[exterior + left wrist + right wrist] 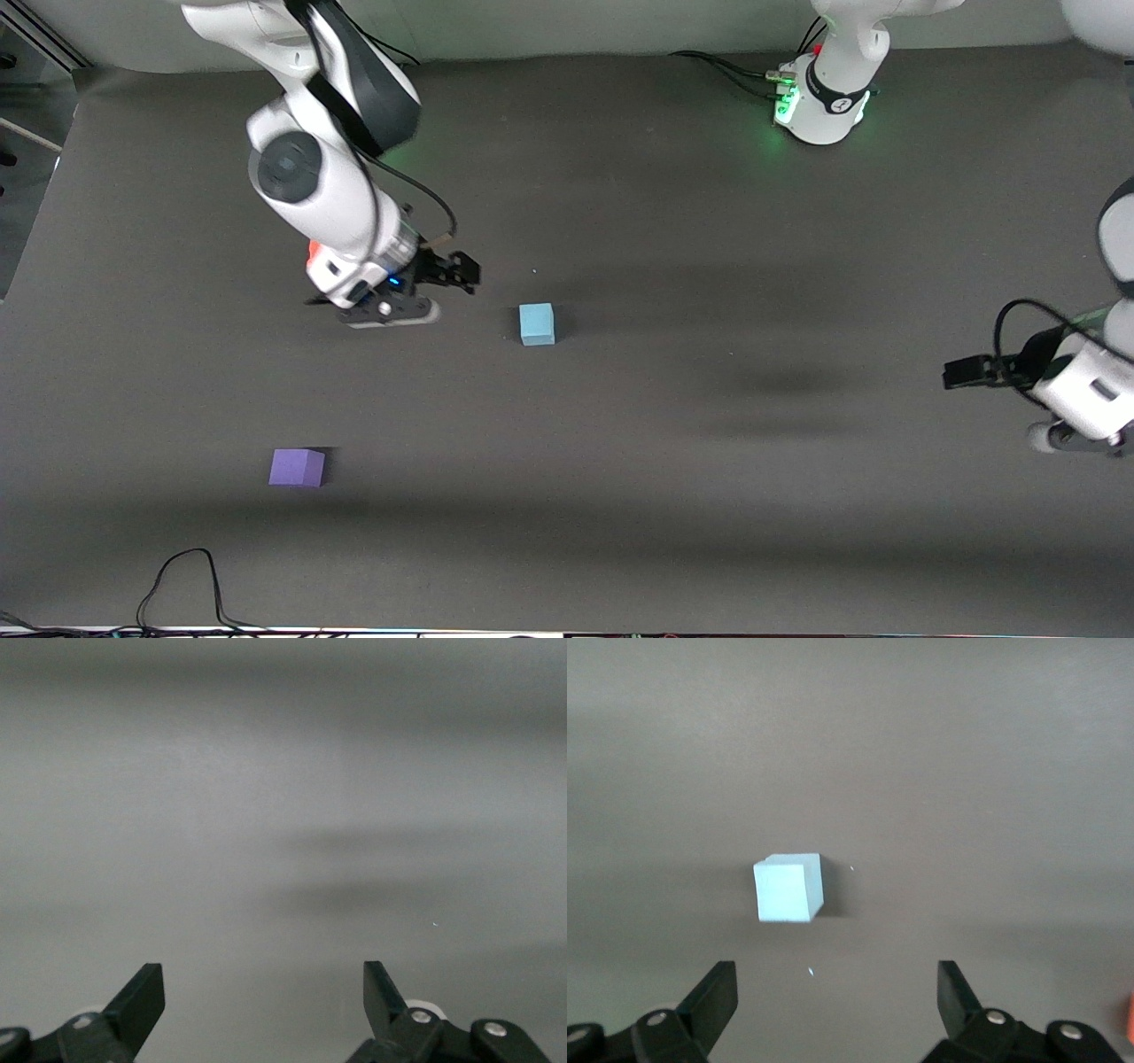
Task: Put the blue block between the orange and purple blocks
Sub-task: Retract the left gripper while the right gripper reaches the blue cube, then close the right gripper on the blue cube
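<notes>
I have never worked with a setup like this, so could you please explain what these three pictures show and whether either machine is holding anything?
These are two robot arms at a dark table, each ending in a two-finger gripper. The wide picture comes from a high camera facing them; the other two come from cameras on each arm's wrist, so the black prongs at their lower edge are that arm's own fingers. The right gripper hangs open above the table beside the blue block, which its wrist camera sees ahead. The left gripper waits open at its own end, seeing only table. The purple block lies nearer the front camera. An orange patch peeks out under the right arm. Nothing is held.
</notes>
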You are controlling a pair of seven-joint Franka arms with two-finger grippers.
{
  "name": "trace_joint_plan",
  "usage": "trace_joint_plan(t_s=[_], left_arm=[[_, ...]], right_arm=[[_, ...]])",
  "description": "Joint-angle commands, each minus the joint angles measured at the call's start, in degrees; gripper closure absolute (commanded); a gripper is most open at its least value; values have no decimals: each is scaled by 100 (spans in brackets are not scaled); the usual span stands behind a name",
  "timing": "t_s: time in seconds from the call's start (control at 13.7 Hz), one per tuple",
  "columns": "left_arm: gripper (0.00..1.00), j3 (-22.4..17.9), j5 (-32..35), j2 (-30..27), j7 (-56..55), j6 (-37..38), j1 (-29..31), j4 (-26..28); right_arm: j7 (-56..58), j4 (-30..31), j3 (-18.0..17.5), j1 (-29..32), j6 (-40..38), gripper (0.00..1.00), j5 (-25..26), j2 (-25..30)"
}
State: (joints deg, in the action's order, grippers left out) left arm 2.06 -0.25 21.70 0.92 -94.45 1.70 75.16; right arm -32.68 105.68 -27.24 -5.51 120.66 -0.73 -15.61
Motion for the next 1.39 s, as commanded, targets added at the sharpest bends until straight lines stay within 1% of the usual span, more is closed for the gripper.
trace_joint_plan(t_s=[0.0, 0.15, 0.22, 0.29, 0.44, 0.51, 0.58, 0.73, 0.88, 1.02, 1.24, 1.31], left_arm=[[0, 14, 104, -849, 5, 5, 58, 640], [0, 23, 95, -1184, -5, 154, 67, 789], [0, 32, 95, -1368, -5, 172, 59, 972], [0, 32, 104, -1596, -5, 86, 15, 1270], [0, 58, 104, -1939, -5, -151, 6, 1789], [0, 67, 95, -2045, -5, -231, -3, 1965], [0, 84, 95, -2073, -5, -240, -3, 2002], [0, 84, 95, -2073, -5, -206, -3, 1967], [0, 84, 87, -2090, -5, -162, -3, 1889], [0, 67, 34, -2090, -40, -153, -38, 1818], [0, -100, 34, -2091, -49, -126, -327, 1809], [0, -144, 42, -2091, -49, -118, -380, 1800]], right_arm=[[-973, -206, -404, -29, 562, 0, 800, -819], [-1292, -328, -466, -187, 678, 0, 1275, -1162], [-1380, -364, -466, -231, 678, 0, 1373, -1294], [-1460, -416, -475, -258, 687, 0, 1374, -1382], [-1574, -452, -615, -275, 740, 0, 1400, -1549], [-1583, -409, -633, -293, 792, 0, 1513, -1654], [-1618, -330, -633, -345, 888, 0, 1741, -1777], [-2065, -311, -633, -442, 1178, 0, 1987, -2085], [-2364, -320, -633, -460, 1241, 0, 2470, -2270], [-2480, -320, -633, -460, 1503, 0, 2595, -2393], [-2576, -311, -633, -469, 1566, 0, 2622, -2543], [-2742, -303, -633, -478, 1575, 1, 2709, -2561]])
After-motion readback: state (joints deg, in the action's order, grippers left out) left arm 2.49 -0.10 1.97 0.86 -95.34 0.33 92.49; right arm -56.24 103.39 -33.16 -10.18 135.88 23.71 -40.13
